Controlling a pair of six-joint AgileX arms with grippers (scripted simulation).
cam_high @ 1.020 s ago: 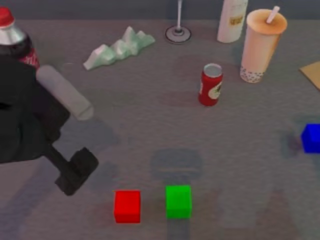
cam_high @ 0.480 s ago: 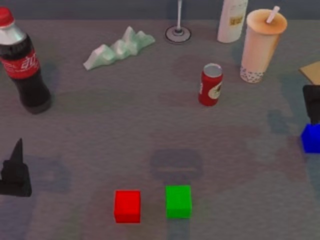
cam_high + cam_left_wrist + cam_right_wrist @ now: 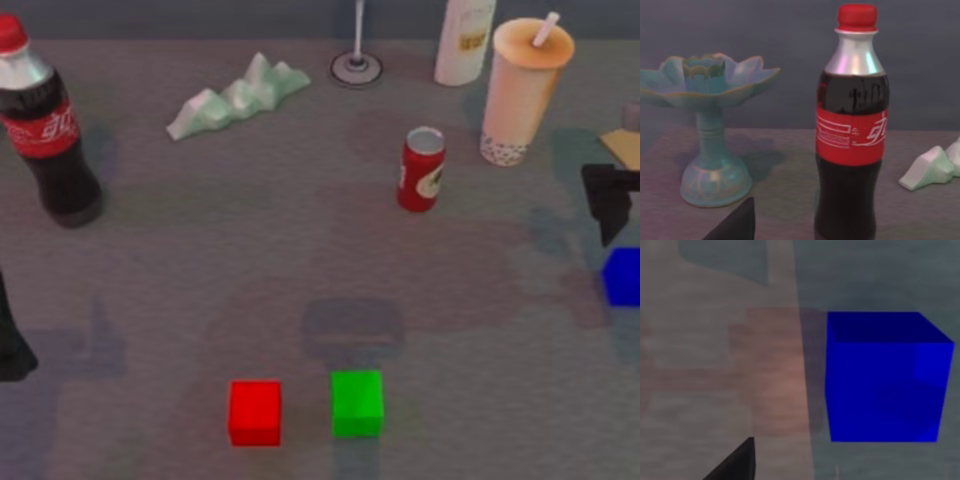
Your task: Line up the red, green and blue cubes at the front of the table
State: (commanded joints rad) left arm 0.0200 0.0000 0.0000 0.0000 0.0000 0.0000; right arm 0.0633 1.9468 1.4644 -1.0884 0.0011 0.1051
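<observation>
The red cube (image 3: 254, 412) and the green cube (image 3: 357, 402) sit side by side near the front of the grey table (image 3: 200, 260), a small gap between them. The blue cube (image 3: 622, 277) rests alone at the right edge, farther back. My right gripper (image 3: 620, 215) hovers just behind it, open and holding nothing. In the right wrist view the blue cube (image 3: 885, 377) fills the middle right, apart from the one dark finger (image 3: 737, 465) that shows. My left gripper (image 3: 8, 345) is parked at the left edge, open and empty, with one finger (image 3: 737, 225) visible in its wrist view.
A cola bottle (image 3: 45, 120) stands back left, with a teal lotus stand (image 3: 710, 130) beside it. A pale green rock (image 3: 235, 95), a glass base (image 3: 357, 68), a white bottle (image 3: 462, 40), a drink cup (image 3: 522, 90) and a red soda can (image 3: 420, 170) occupy the back.
My left arm has pulled back to the left edge, uncovering the cola bottle. My right gripper has come in from the right edge behind the blue cube. The cubes have not moved.
</observation>
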